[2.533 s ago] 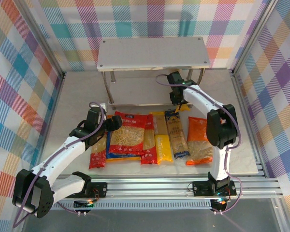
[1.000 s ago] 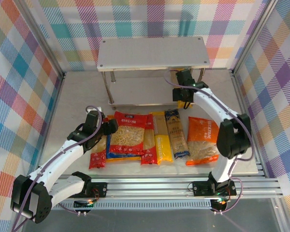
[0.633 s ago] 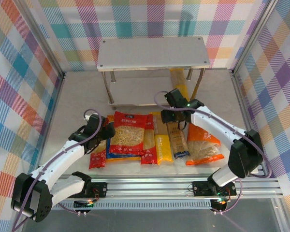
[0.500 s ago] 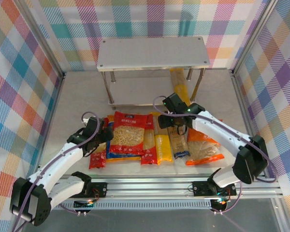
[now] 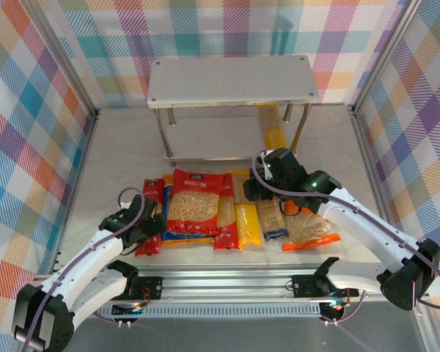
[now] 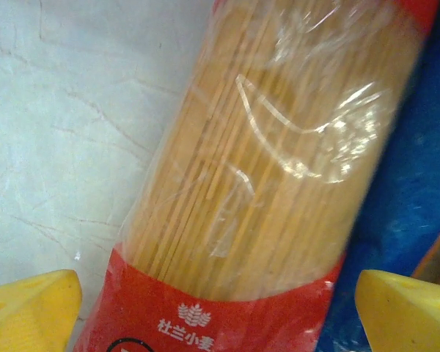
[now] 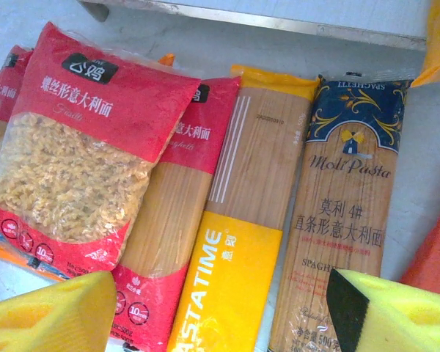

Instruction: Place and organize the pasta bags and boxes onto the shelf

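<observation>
We hold our left hand (image 6: 218, 312) open over a red pasta box (image 6: 279, 161) to grab it; right hand (image 7: 224, 312) open too.

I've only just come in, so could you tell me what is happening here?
Two robot arms are shelving pasta. One yellow pack already lies on the lower board of the shelf; the other packs and bags lie in a row on the table. The left pincer, open, straddles the red spaghetti pack at the row's left end. The right pincer hovers open above the middle packs, holding nothing.
</observation>
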{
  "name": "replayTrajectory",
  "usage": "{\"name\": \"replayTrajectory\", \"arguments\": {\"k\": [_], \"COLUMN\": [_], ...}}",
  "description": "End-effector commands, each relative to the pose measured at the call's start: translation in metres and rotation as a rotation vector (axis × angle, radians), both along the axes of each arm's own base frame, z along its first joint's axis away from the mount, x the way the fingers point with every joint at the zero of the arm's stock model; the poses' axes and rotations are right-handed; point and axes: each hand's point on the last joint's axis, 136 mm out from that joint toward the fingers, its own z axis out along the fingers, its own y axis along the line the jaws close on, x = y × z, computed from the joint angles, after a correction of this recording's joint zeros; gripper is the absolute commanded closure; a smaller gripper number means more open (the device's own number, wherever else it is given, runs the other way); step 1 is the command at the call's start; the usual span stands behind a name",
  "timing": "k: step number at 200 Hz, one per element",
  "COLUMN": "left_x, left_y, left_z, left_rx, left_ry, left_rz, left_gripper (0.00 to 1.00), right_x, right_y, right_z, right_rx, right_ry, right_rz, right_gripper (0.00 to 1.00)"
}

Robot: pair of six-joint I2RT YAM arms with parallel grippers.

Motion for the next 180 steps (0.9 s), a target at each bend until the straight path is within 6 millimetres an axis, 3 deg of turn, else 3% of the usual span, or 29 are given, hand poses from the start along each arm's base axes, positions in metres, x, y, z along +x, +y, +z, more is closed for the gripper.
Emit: {"name": "replayTrajectory", "arguments": {"k": [1, 94, 180], "left_x": [-0.006, 0.007, 0.011], "left_y": [-0.002, -0.013, -0.006], "left_z": [-0.013, -0.027, -0.024], "left_rx": [-0.019, -0.026, -0.016], "left_ry": [0.035, 0.076, 0.066], "left_rz": [0.026, -0.008, 0.021], "left_gripper": [0.03, 0.04, 0.36], "right_x": [-0.006, -0.007, -0.008], "right_y": [0.0, -0.004, -0.008], "right_z": [0.009, 0.01, 0.009], "right_rx": [0.038, 0.042, 0.033], "right_ry": [-0.017, -0.034, -0.041], "right_rz": [0.006, -0.006, -0.013], "right_gripper": [0.23, 0.23, 0.22]}}
